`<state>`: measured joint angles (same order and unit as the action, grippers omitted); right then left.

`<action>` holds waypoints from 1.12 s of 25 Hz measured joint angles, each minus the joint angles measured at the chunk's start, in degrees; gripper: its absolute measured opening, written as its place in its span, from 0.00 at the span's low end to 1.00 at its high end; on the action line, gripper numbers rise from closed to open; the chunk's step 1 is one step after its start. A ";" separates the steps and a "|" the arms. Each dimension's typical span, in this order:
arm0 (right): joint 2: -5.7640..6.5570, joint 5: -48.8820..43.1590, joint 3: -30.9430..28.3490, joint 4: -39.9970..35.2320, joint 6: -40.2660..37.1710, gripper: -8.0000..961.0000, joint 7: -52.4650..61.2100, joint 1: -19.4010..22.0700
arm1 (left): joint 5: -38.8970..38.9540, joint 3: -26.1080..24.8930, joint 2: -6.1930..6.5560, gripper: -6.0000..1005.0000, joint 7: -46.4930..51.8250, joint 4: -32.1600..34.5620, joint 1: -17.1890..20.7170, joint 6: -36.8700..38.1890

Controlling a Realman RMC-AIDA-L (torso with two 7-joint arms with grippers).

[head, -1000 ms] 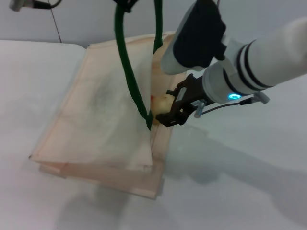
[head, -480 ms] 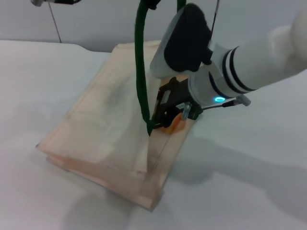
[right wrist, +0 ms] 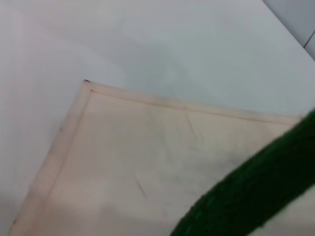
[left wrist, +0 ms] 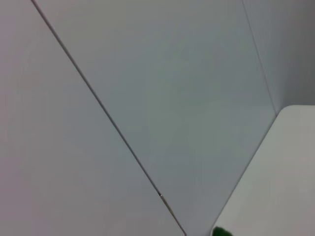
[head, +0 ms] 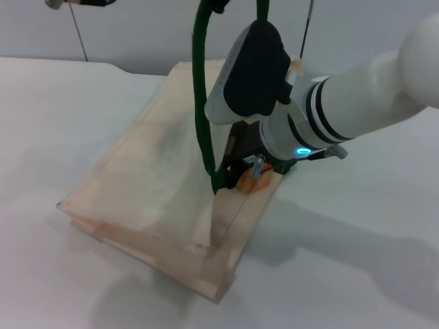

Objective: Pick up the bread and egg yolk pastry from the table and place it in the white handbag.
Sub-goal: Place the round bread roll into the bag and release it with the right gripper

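Nearest me, at lower centre of the head view, the white handbag [head: 158, 185] lies on the bench [head: 357, 253], its mouth facing right of centre. At that mouth I see my right pincer [head: 252, 171] pushed in, an orange-striped bit of the bread [head: 248, 180] showing just below its tip; I can't tell whether it is clenched or released. The bag's cavity lies left of the pincer. The egg yolk pastry isn't visible. Farther up, the green handles [head: 200, 103] rise toward my left pincer, out of view.

Right arm [head: 357, 116] reaches forward-left, wrist angled downward.
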<state>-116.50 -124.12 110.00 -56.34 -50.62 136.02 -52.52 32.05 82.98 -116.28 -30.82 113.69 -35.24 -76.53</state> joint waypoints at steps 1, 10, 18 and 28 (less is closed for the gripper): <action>-0.01 0.01 0.00 0.00 -0.04 0.62 0.08 0.00 | -0.07 0.00 0.00 0.15 -0.01 -0.01 0.05 0.02; 0.06 0.02 -0.33 0.33 0.16 0.68 0.40 0.00 | -0.33 -0.02 0.00 0.15 -0.11 -0.14 0.18 0.07; 0.28 -0.31 -0.62 0.45 -0.48 0.84 0.53 -0.04 | -1.77 -0.21 0.00 0.15 0.09 -0.14 0.59 0.15; 0.40 -12.22 -11.51 -0.17 -7.93 0.83 4.26 2.45 | -3.33 -1.00 0.00 0.15 0.12 -0.28 3.06 1.49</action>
<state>-116.10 -136.34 98.50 -56.51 -58.55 140.28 -50.07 28.72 81.99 -116.28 -30.69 113.41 -32.18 -75.04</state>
